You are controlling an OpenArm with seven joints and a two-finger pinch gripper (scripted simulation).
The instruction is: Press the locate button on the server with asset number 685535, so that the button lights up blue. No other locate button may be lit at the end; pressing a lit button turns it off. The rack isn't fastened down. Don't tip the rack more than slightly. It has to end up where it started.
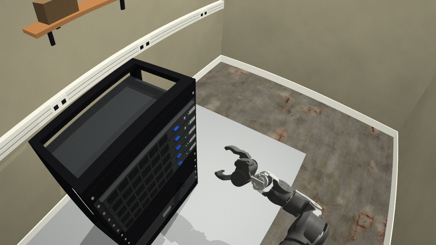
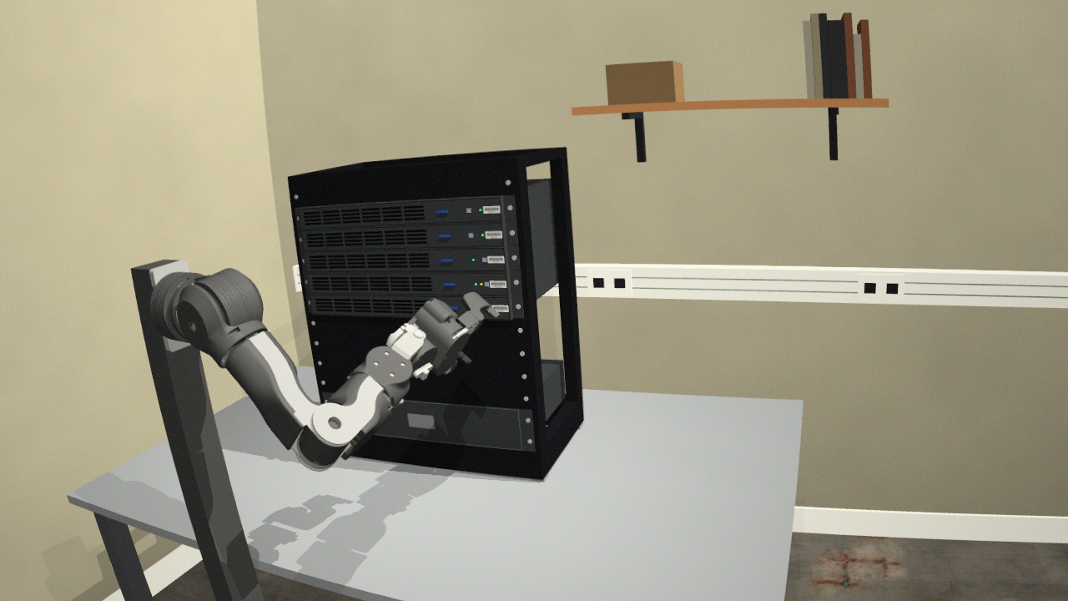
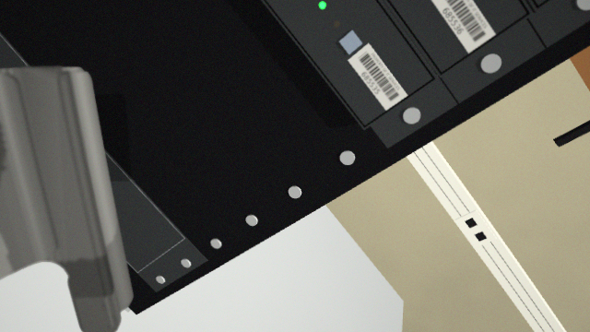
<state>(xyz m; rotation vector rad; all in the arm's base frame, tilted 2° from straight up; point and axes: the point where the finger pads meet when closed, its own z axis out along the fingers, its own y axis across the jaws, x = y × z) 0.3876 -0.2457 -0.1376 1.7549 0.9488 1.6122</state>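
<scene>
A black rack [image 2: 449, 305] stands upright on the grey table, with several servers stacked in its upper half. In the wrist view the lowest server carries the label 685535 [image 3: 379, 77]. Its square locate button [image 3: 350, 41] sits right beside the label, pale grey-blue and unlit, next to a green light [image 3: 322, 5]. The server above bears the label 685536 [image 3: 463, 18]. My gripper [image 1: 226, 160] is open and empty, rolled to one side, a short way in front of the rack's lower right front. It also shows in the exterior view [image 2: 471, 314]. One finger [image 3: 55, 184] fills the wrist view's left.
The rack's right post with silver screws [image 3: 295, 192] runs across the wrist view. A blank panel [image 2: 448, 424] sits low in the rack. A wall shelf [image 2: 727, 104] holds a box and books. A white cable duct [image 2: 821, 285] runs along the wall.
</scene>
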